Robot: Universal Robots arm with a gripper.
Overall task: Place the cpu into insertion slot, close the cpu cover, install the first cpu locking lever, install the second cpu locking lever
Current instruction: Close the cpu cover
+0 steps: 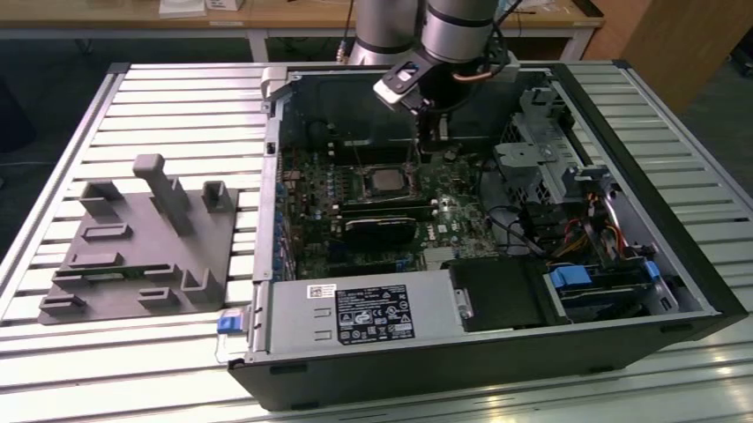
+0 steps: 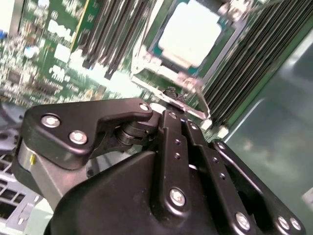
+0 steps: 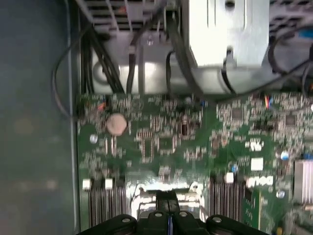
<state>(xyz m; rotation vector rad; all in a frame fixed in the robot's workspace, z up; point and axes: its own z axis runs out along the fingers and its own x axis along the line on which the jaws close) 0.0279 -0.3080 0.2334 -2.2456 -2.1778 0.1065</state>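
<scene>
Already, flat silvery square cpu within insertion slot

Silvery cylindrical arm at the exterior view's top; matte black gripper, its bars studded with bright round screws.
</scene>
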